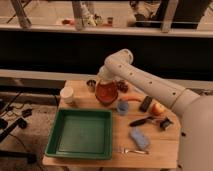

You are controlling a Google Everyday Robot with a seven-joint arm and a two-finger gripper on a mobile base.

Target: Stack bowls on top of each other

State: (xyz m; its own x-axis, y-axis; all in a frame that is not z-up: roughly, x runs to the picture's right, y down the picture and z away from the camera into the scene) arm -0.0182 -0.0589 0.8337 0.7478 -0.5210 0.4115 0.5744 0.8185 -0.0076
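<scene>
The orange-red bowl [106, 93] sits at the back middle of the wooden table [155, 145]. My gripper [105, 80] is right at the bowl's far rim, reaching down from the white arm [150, 85]. A dark maroon shape [121, 86] shows just right of the orange-red bowl, behind the arm; I cannot tell whether it is the purple-maroon bowl. Whether another bowl lies under the orange-red one is hidden.
A green tray [60, 145] fills the front left. A white paper cup [66, 94] and a small metal cup [91, 85] stand left of the bowl. A blue cup [122, 107], carrot [132, 98], apple [158, 108], black utensil [140, 121], blue sponge [139, 138] and fork [129, 150] lie to the right.
</scene>
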